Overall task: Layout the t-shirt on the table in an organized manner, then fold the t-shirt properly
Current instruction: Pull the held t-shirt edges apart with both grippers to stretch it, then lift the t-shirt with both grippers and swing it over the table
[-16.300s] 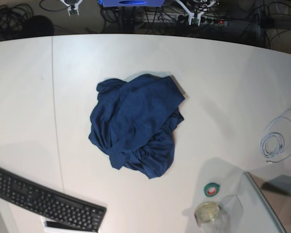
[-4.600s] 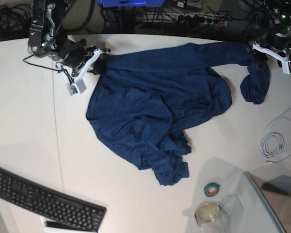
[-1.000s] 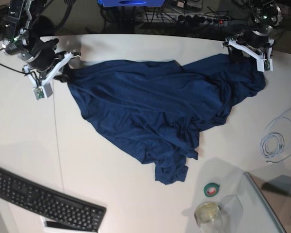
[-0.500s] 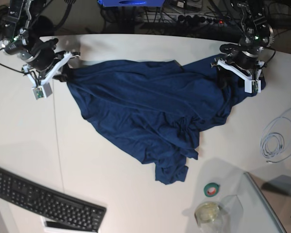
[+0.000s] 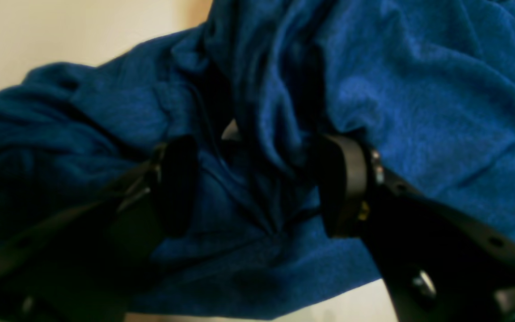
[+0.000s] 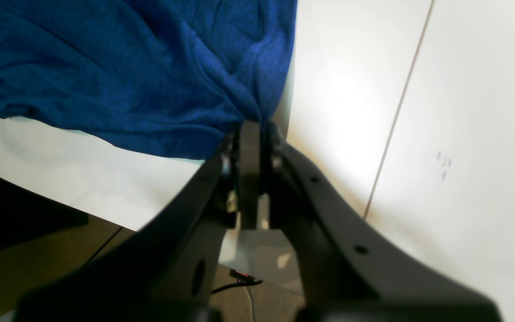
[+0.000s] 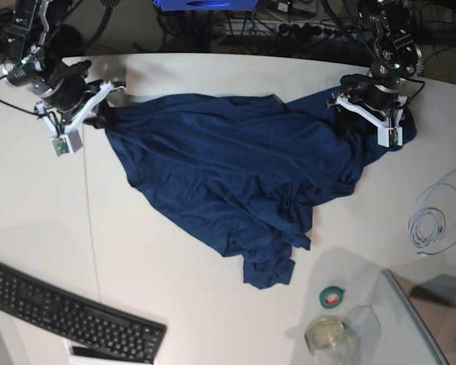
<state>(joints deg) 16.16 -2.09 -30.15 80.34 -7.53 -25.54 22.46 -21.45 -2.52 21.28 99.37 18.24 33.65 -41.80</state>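
The dark navy t-shirt [image 7: 228, 175] lies spread and wrinkled across the white table [image 7: 30, 213], with a bunched end toward the front. At the view's left, my right gripper [image 7: 104, 116] is shut on the shirt's far left corner. The right wrist view shows its fingers [image 6: 251, 147] pinching the t-shirt [image 6: 128, 67] edge just above the table [image 6: 463, 112]. My left gripper [image 7: 372, 122] sits low over the shirt's far right part. In the left wrist view its pads [image 5: 177, 183] stand apart, with a raised ridge of t-shirt [image 5: 418, 89] fabric between them.
A black keyboard [image 7: 76, 319] lies at the front left. At the front right are a green tape roll [image 7: 332, 296], a clear jar [image 7: 327, 334] and a glass-edged panel [image 7: 418, 319]. A coiled white cable [image 7: 433, 220] lies at the right. A thin seam [image 7: 87, 198] crosses the table.
My left gripper has moved from the shirt's far right corner down and slightly left onto the fabric, and its jaws have narrowed a little. The right arm has lately held still.
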